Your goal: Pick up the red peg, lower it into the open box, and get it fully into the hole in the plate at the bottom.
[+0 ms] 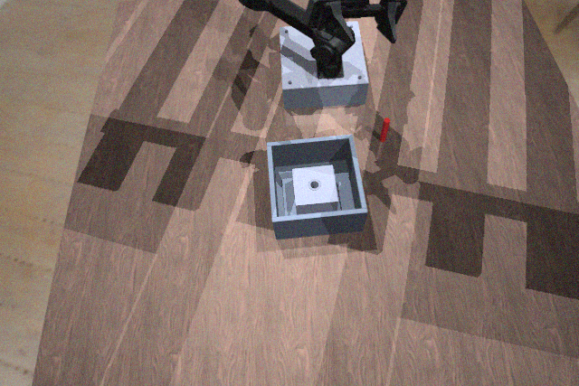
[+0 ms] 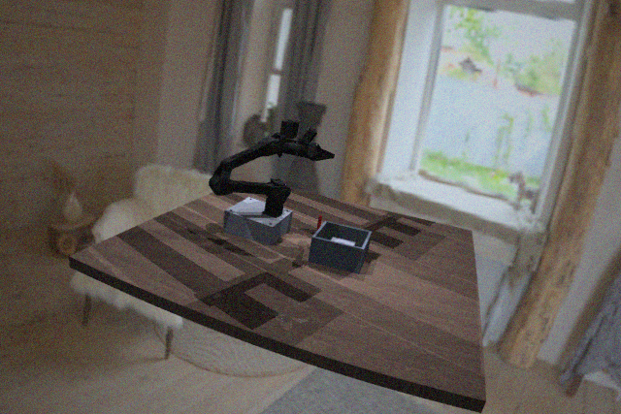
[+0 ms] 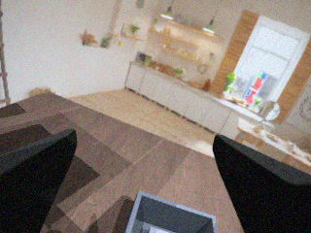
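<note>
The red peg point(image 1: 384, 129) point(image 2: 319, 222) stands upright on the table, outside the box, to its right and toward the arm's base in the top view. The open grey box point(image 1: 319, 225) point(image 2: 335, 255) holds a white plate point(image 1: 304, 195) at its bottom, with a dark, empty round hole point(image 1: 314, 184) in it. My gripper point(image 1: 365, 39) point(image 2: 332, 155) point(image 3: 146, 139) is open and empty, raised high above the table. The wrist view shows both fingers wide apart with nothing between them. The peg is out of the wrist view; part of the box shows at its lower edge.
The arm's base stands on a grey-white block point(image 1: 298, 69) point(image 2: 250, 229), behind the box in the top view. The wooden table point(image 1: 261, 316) point(image 2: 401, 329) carries both, with dark shadows across it. The box walls rise around the plate.
</note>
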Robot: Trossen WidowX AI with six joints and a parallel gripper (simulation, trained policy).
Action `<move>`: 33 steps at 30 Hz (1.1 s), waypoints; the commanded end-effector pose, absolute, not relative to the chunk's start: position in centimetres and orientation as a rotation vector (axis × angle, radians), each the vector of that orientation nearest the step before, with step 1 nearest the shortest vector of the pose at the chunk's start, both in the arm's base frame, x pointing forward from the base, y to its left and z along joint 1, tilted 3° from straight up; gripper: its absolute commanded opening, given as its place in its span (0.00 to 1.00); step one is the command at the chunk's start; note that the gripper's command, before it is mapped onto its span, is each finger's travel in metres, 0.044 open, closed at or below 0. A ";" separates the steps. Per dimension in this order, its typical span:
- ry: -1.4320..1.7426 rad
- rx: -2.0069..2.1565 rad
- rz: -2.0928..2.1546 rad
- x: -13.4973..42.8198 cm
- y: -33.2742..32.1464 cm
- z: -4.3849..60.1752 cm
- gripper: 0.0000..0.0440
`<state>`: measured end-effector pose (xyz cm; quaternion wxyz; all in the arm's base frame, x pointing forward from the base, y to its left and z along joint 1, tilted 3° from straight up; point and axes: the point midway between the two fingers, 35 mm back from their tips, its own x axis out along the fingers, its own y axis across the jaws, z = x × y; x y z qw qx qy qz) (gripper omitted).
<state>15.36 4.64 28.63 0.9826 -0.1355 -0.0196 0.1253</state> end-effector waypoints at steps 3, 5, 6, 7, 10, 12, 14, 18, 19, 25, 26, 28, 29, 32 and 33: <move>0.016 -0.191 0.260 15.5 4.8 28.2 1.00; 0.065 -0.138 0.267 15.6 4.9 27.8 1.00; 0.092 -0.113 0.269 15.6 5.0 27.5 1.00; 0.119 -0.088 0.271 15.7 5.1 27.2 1.00; 0.205 -0.018 0.271 15.9 5.5 26.3 1.00; 0.264 0.027 0.267 16.0 5.6 25.7 1.00; 0.323 0.070 0.260 16.0 5.8 25.1 1.00; 0.442 0.152 0.236 16.1 6.1 23.9 1.00; 0.472 0.172 0.229 16.1 6.2 23.6 1.00; 0.651 0.280 0.166 15.9 6.5 21.7 1.00; 0.681 0.296 0.153 15.9 6.6 21.4 1.00; 0.740 0.327 0.125 15.8 6.7 20.8 1.00; 0.769 0.341 0.110 15.8 6.8 20.6 1.00; 0.857 0.381 0.061 15.6 7.0 19.7 1.00; 0.886 0.393 0.043 15.6 7.0 19.4 1.00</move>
